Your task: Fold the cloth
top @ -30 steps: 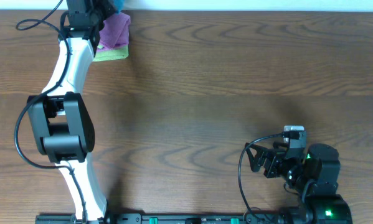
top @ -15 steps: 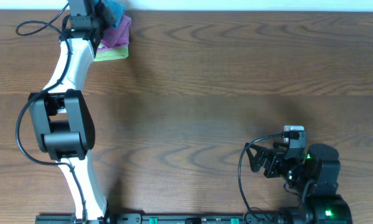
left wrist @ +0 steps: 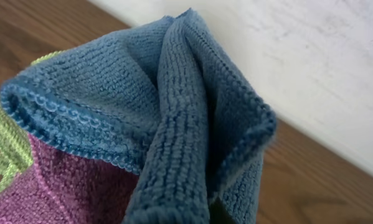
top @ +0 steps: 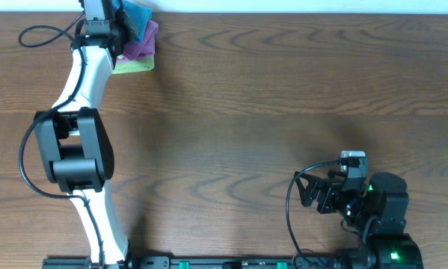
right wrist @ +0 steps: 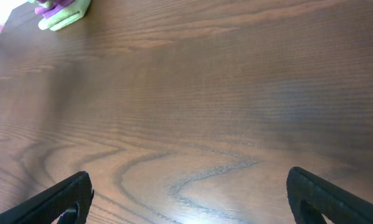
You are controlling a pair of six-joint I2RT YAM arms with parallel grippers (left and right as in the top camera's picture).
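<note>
Since the frame 1 second ago, the blue cloth (top: 139, 13) shows more of itself at the far left corner of the table (top: 283, 90), and the left gripper (top: 78, 75) has edged slightly back toward the near side.

Counted: 3 cloths, 2 arms, 1 table. The 3 cloths lie in 1 pile, with the blue cloth on top, the purple cloth (top: 143, 41) under it and the green cloth (top: 137, 66) at the bottom, its edge sticking out on the near side.

From overhead the left gripper (top: 121, 21) sits at the pile, but its fingers are hidden by the wrist. The left wrist view shows no fingers either. It is filled by the blue cloth (left wrist: 174, 124), bunched into upright folds close to the lens, with purple (left wrist: 68, 186) and a strip of green (left wrist: 2, 143) below it. So I cannot tell whether the left fingers are closed on anything.

Only the right wrist view shows the right gripper (right wrist: 189, 196) clearly. Its 2 fingertips (right wrist: 55, 199) stand wide apart over bare wood, holding nothing, with the pile tiny in the far corner. Overhead, that arm is folded at the near right edge, well apart from the cloths.

The surface is dark brown wood with strong grain. A white wall (left wrist: 311, 56) runs behind its far edge.
</note>
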